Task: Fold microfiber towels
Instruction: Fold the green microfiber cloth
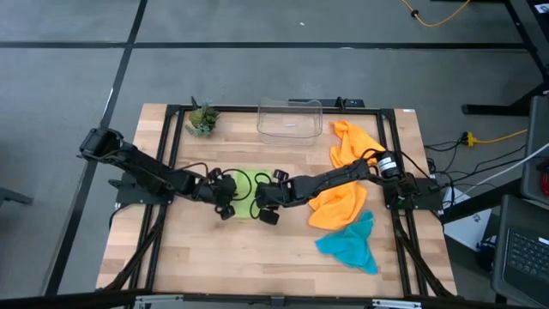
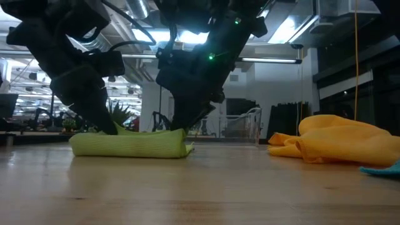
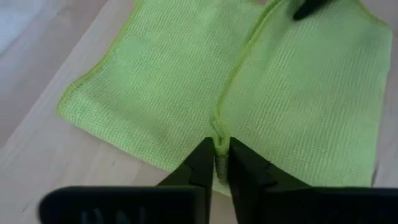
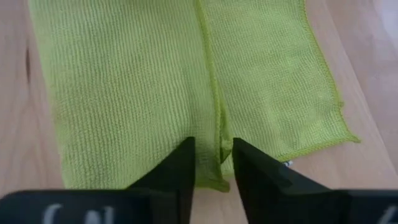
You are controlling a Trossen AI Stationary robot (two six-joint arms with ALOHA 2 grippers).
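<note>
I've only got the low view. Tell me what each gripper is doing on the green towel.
Observer: The left gripper pinches the hem that runs down the middle of the green towel.
Operator: Now the right one.
Observer: The right gripper straddles the same hem at the opposite end, with its fingers apart and the hem loose between them.
Operator: Report what's left to fold.
Observer: From above, the orange towels and a teal towel lie crumpled by the right arm's base.
</note>
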